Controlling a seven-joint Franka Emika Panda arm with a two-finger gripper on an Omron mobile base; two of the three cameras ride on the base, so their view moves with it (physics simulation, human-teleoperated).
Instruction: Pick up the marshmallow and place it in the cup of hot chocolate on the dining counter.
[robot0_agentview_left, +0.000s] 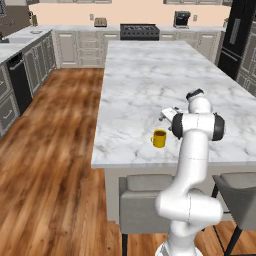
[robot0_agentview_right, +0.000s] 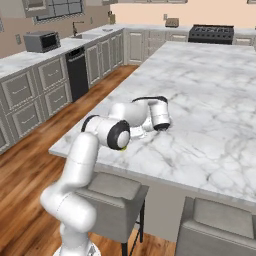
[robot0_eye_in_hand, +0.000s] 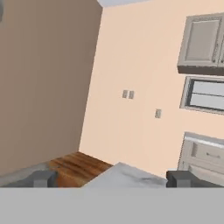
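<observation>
The cup of hot chocolate (robot0_agentview_left: 159, 138) is a small yellow mug that stands near the front edge of the dining counter (robot0_agentview_left: 150, 75). In the right base view my elbow covers all but a yellow sliver of the cup (robot0_agentview_right: 123, 147). My gripper (robot0_agentview_left: 168, 114) is low over the marble, just behind and to the right of the mug, and points sideways. In the hand view the gripper (robot0_eye_in_hand: 111, 178) is open, its fingertips (robot0_eye_in_hand: 41, 178) far apart with nothing between them. The marshmallow is hidden or out of view.
Grey stools (robot0_agentview_left: 145, 197) (robot0_agentview_left: 240, 195) stand under the counter's near edge beside my base. Wooden floor (robot0_agentview_left: 50, 150) runs along the left. A stove (robot0_agentview_left: 139, 31) stands at the far wall and a black fridge (robot0_agentview_left: 237, 35) along the right side. The far part of the marble top (robot0_agentview_right: 210, 100) is bare.
</observation>
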